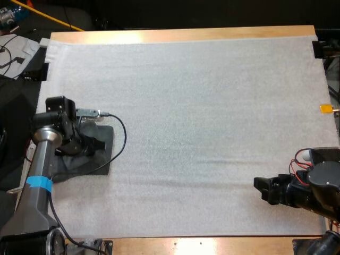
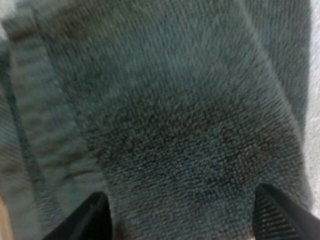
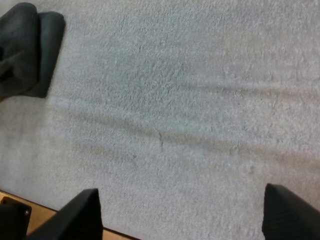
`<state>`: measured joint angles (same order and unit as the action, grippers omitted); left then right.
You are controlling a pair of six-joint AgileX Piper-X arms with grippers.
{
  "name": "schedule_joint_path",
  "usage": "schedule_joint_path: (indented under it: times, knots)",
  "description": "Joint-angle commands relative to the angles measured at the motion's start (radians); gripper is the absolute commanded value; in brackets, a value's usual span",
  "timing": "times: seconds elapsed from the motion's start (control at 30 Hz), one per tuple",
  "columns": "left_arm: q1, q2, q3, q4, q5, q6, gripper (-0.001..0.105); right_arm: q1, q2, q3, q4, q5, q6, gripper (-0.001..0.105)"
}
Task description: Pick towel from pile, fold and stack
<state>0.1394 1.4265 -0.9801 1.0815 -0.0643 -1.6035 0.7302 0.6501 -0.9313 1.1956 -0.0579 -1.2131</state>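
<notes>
Left pincer [image 2: 182, 212] spread, released, over the folded towel [image 2: 175, 100] at left of the mat [image 1: 212, 106]; right pincer [image 3: 181, 212] released, near right.

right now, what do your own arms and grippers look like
My left arm is a silver-grey tube with a band of blue tape and black joints. A black cable loops off its wrist. My right arm is black and blocky, with thin red wires. The left gripper and right gripper each have two black, wedge-shaped fingers with finely ribbed faces.
</notes>
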Motion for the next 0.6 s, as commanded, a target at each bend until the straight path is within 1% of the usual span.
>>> schedule_joint_path:
  times: [0.0,0.1,0.23,0.47,0.5,0.57]
  knots:
    - [0.009,0.013,0.054,-0.067,0.022,-0.019,0.057,0.002,-0.001,-0.005,0.005,-0.005,0.001,0.064]
    - [0.023,0.048,0.085,-0.101,0.051,-0.026,0.057,0.001,-0.001,-0.005,0.009,-0.013,0.003,0.064]
    - [0.034,0.106,0.095,-0.105,0.08,-0.03,0.057,0.003,-0.001,-0.005,0.005,-0.022,0.008,0.064]
    - [0.039,0.172,0.056,-0.077,0.127,-0.042,0.058,0.003,0.001,-0.005,-0.005,-0.035,0.016,0.064]
    - [0.035,0.153,0.059,-0.081,0.1,-0.032,0.058,0.0,0.0,-0.002,0.001,-0.028,0.013,0.064]
    - [0.035,0.149,0.037,-0.08,0.092,-0.027,0.057,-0.001,-0.002,-0.002,0.001,-0.026,0.011,0.063]
